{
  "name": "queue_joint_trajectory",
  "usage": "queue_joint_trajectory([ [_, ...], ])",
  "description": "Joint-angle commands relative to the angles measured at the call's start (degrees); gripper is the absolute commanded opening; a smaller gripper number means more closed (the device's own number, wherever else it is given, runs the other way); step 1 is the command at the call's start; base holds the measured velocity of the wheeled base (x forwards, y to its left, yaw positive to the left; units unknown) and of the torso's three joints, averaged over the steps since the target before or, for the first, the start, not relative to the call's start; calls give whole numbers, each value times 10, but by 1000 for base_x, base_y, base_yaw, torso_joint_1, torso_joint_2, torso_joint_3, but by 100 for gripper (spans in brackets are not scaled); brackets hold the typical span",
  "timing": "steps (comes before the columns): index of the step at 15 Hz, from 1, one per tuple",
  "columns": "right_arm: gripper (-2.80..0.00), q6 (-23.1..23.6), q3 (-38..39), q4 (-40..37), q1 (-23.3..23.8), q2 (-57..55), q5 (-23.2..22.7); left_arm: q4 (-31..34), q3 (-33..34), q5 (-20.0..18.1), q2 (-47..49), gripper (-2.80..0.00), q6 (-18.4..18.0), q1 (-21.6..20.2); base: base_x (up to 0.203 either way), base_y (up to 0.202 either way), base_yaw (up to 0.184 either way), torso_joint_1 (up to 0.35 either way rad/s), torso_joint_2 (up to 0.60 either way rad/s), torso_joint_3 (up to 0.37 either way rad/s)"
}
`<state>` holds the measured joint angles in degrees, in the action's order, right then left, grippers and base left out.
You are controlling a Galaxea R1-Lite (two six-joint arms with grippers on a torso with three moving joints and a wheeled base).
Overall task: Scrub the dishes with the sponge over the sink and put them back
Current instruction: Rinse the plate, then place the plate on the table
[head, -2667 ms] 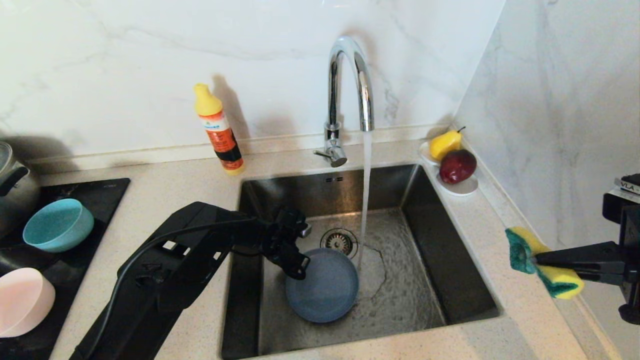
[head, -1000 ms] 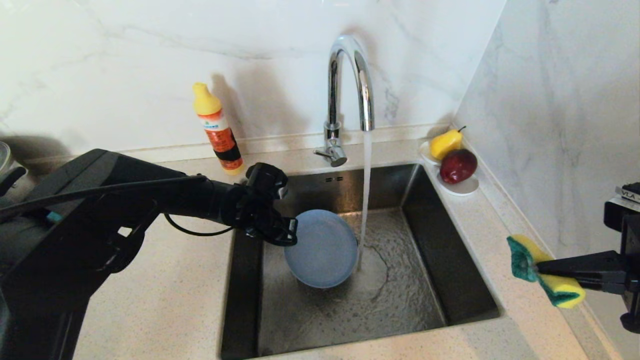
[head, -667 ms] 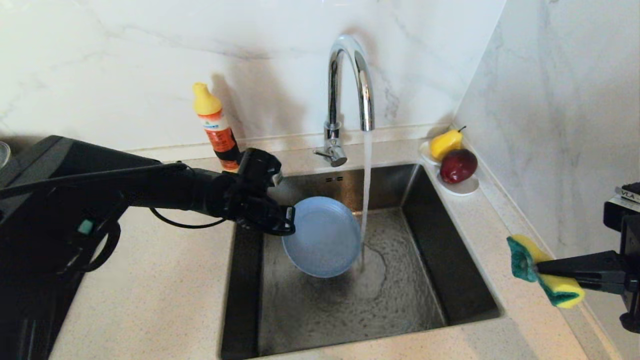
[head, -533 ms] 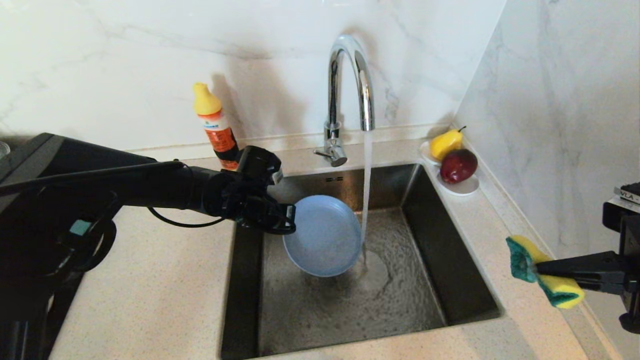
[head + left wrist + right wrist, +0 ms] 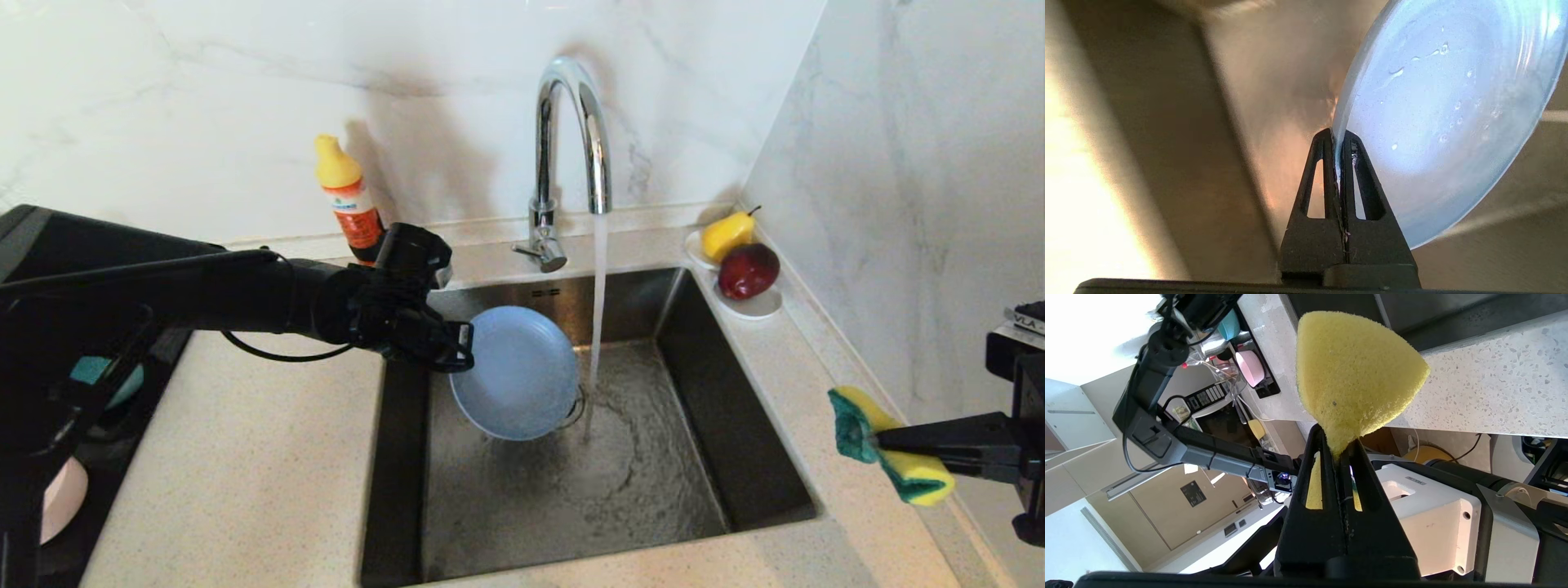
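I have the left end effector point(image 5: 461, 353) pinching the rim of the blue plate point(image 5: 513, 373), its two fingers pressed tight on the edge. A few seconds ago the plate lay flat on the sink floor near the middle of the frame. Now it is lifted and tipped up on its side, higher and a bit more to the left, hanging over the sink point(image 5: 735, 425). It sits just left of the water falling from the tap point(image 5: 571, 131), and drops cling to its face in the left wrist view.

My right end effector point(image 5: 878, 439) waits at the right edge of the frame, over the bench point(image 5: 269, 457), pinching the sponge point(image 5: 890, 445) at its narrow middle. It has not moved.

I think the plate is now on its way left, away from the water, to be set down next, while the sponge stays where it is. The teal bowl point(image 5: 102, 380) and pink bowl point(image 5: 61, 498) wait at the far left.
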<state>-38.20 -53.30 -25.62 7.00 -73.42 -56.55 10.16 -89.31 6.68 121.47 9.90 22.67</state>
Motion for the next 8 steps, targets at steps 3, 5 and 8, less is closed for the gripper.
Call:
queue_joint_trajectory([
  [3,-280,-2,-3,-1,0,4,-2,13,6,50,-52,-280,-10,-8,0,0,0,0,0,0],
  [5,-280,-2,-1,-1,0,3,-2,8,23,98,-79,-280,-30,-8,0,0,0,0,0,0],
  [8,-280,-2,1,-1,1,3,-2,7,31,118,-121,-280,-35,-8,0,0,0,0,0,0],
])
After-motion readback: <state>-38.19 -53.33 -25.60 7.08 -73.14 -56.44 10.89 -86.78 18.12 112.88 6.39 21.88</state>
